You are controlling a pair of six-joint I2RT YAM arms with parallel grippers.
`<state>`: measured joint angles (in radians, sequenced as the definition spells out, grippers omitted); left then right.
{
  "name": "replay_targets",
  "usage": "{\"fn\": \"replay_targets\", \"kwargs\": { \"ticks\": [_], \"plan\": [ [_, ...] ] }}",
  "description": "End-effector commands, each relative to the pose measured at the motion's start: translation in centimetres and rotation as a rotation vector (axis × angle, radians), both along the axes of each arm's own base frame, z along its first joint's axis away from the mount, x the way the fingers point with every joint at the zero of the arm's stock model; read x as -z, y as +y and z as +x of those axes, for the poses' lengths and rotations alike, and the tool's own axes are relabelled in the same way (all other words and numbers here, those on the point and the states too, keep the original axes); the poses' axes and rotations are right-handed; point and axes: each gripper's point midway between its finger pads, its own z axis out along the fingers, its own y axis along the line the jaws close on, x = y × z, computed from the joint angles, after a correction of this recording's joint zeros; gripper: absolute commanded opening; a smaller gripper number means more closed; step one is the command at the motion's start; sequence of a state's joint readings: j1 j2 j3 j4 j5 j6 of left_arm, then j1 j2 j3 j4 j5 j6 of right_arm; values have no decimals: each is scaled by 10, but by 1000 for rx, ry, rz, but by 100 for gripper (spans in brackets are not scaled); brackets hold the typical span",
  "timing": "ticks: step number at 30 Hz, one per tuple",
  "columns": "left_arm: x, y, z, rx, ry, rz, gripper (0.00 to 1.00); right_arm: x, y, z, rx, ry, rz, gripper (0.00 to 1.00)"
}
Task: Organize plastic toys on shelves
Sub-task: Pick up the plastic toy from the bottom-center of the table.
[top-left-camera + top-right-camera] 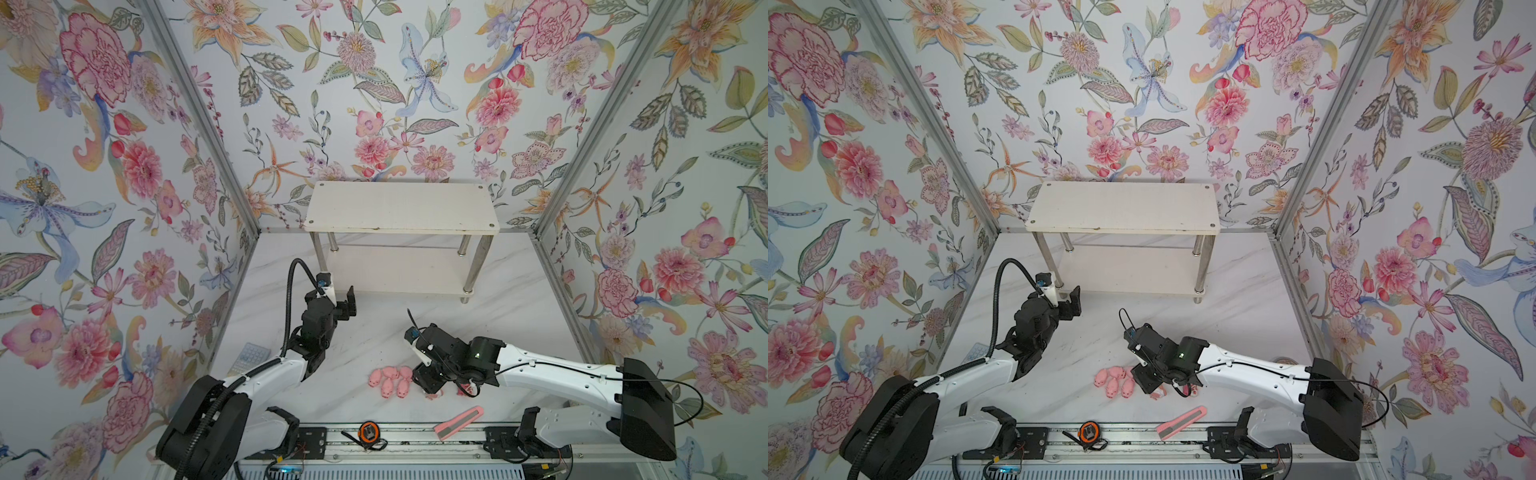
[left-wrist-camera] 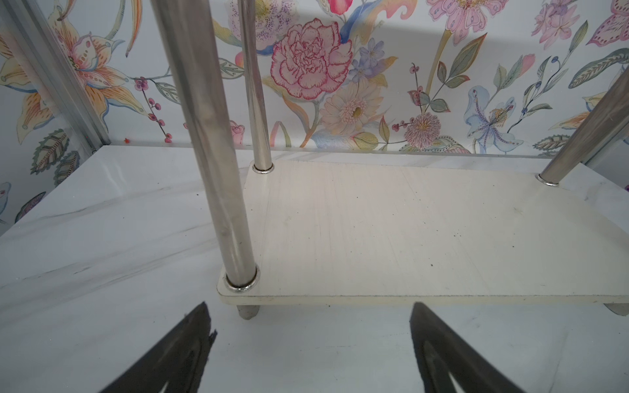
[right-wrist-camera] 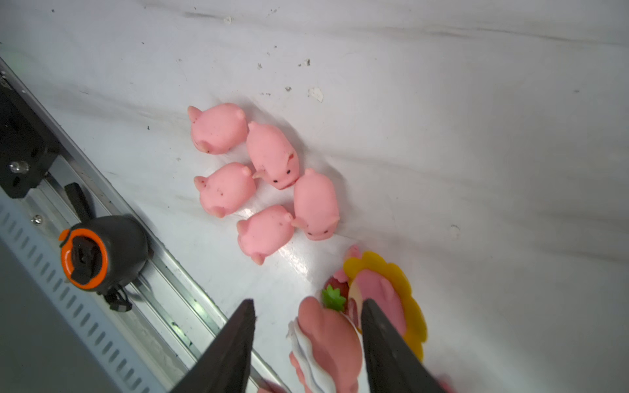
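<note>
Orange-black tape measure (image 1: 368, 432) on front rail (image 1: 436, 441), pink-and-grey bar (image 1: 458, 422) near it, floral wallpaper (image 1: 374, 104)

- I find the lower board (image 2: 408, 231) of the shelves (image 1: 401, 208) open from the front. The near chrome leg (image 2: 211, 153) stands just off the left gripper (image 2: 309, 306).
- Five pigs (image 3: 262, 180) huddle touching, with no finger gap between them.
- A pink figurine (image 3: 335, 343) lies below the open right gripper (image 3: 308, 301), with the flower-maned figurine (image 3: 408, 296) just beside. The table (image 3: 476, 153) beyond lies free.

Floral-papered walls (image 1: 395, 83) with metal corner posts (image 1: 199, 116) enclose a white, seemingly marble-veined floor (image 1: 374, 328).
</note>
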<state>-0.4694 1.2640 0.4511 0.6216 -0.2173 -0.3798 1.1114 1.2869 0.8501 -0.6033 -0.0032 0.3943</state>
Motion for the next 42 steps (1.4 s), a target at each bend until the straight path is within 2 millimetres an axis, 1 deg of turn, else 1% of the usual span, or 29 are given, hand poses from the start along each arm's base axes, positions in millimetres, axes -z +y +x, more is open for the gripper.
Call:
{"fn": "replay_targets", "kwargs": {
  "ticks": [1,4,6,10,16,21,26,31,37,42],
  "plan": [
    [-17,-16,11,40,-46,-41,92,3,-25,-15,102,101,-70,56],
    [-16,-20,15,47,-47,-53,92,8,-29,-27,111,166,-69,57],
    [-17,-22,16,52,-53,-61,92,13,-32,-32,113,186,-77,56],
    [-16,-23,16,52,-54,-63,92,19,-35,-33,105,194,-97,56],
    [-14,-21,16,45,-49,-48,93,34,-37,-37,84,219,-141,56],
    [-14,-21,16,43,-48,-52,93,44,-33,-34,79,212,-135,55],
    [-14,-20,15,43,-47,-52,94,49,-24,-30,78,199,-99,44],
    [-14,-19,14,41,-48,-53,94,50,-13,-22,74,178,-60,36],
    [-14,-19,14,43,-47,-47,95,55,-1,-18,47,167,-42,26],
    [-14,-17,12,35,-51,-38,95,48,4,-11,29,141,-27,24]
  ]
}}
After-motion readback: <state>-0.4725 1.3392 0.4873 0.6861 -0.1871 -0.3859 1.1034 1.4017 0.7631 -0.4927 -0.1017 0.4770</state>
